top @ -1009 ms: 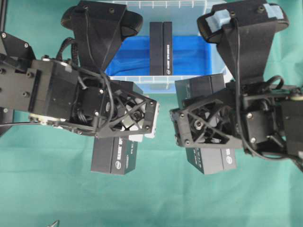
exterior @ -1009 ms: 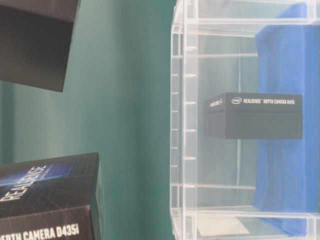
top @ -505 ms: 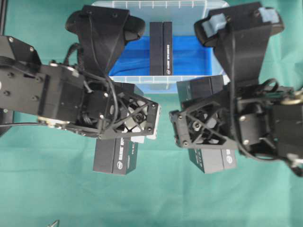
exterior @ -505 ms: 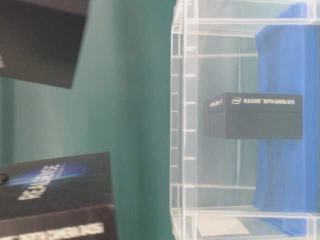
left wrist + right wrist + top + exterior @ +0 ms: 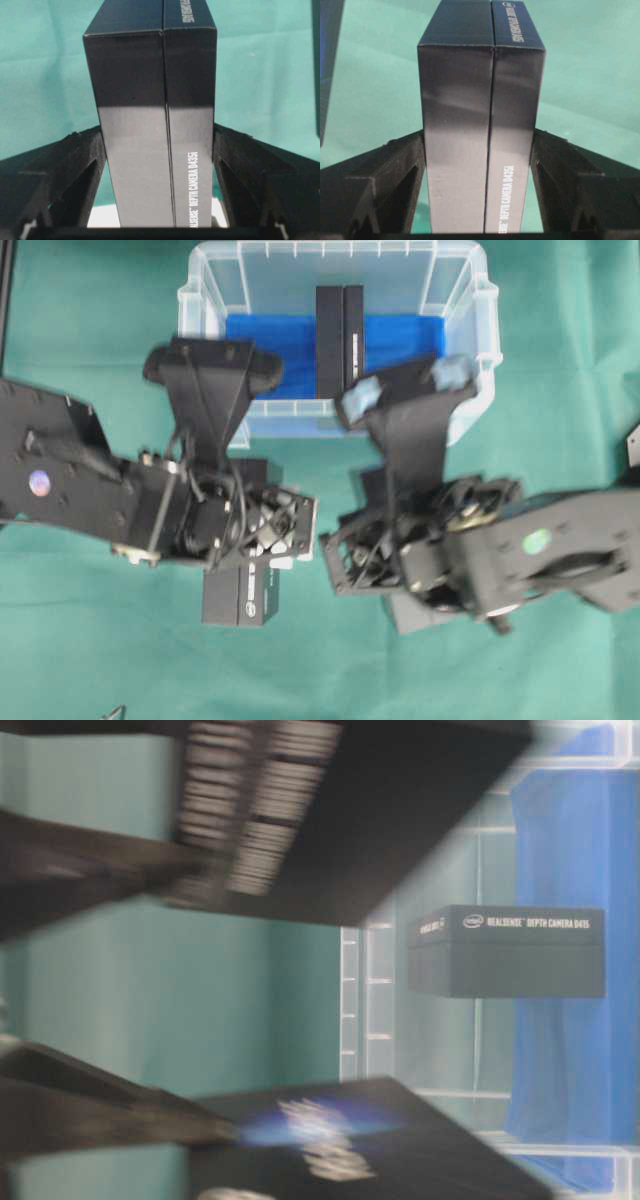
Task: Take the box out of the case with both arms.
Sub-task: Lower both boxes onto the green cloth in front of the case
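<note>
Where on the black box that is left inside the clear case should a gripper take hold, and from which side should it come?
Probably from above, jaws closing across its two long broad faces. The box stands on its narrow edge on the blue sheet, away from the walls of the case, so both faces look free. The box in the left gripper is clamped like this.

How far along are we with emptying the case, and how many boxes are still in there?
Done: two black rectangular cardboard boxes are out of the clear plastic case, over the green cloth. In hand: the left pincer clamps one box, and the right pincer clamps the other; neither looks set down. Left: one more black box stands on the case's blue lining.
</note>
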You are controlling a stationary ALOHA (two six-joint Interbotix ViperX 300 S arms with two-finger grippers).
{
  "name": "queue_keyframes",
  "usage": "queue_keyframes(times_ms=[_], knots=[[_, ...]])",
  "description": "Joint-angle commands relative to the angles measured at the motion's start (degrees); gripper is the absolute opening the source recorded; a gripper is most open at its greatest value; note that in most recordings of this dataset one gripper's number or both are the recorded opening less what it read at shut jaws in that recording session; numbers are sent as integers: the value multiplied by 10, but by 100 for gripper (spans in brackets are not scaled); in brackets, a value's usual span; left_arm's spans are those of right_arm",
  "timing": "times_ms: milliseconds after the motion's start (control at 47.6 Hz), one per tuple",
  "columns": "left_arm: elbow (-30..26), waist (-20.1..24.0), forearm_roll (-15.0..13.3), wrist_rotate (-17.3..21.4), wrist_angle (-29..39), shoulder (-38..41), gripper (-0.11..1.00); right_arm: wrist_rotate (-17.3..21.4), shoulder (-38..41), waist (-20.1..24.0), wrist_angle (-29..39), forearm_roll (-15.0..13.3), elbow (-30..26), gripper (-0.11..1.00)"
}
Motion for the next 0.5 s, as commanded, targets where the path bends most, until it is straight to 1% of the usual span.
queue_keyframes(times_ms=[0, 147, 252, 399, 483], knots=[[38, -8, 1, -22, -48, -31, 64, 17, -10, 4, -44, 3, 28, 65], [93, -11, 2, -48, -105, -34, 64, 48, -11, 5, -105, 4, 86, 65], [124, -11, 1, -63, -133, -30, 64, 57, -11, 5, -140, 4, 116, 65], [148, -11, 1, -65, -166, -20, 64, 62, -10, 5, -182, 5, 153, 65], [160, -10, 1, -65, -192, -11, 64, 74, -10, 5, -193, 9, 166, 65]])
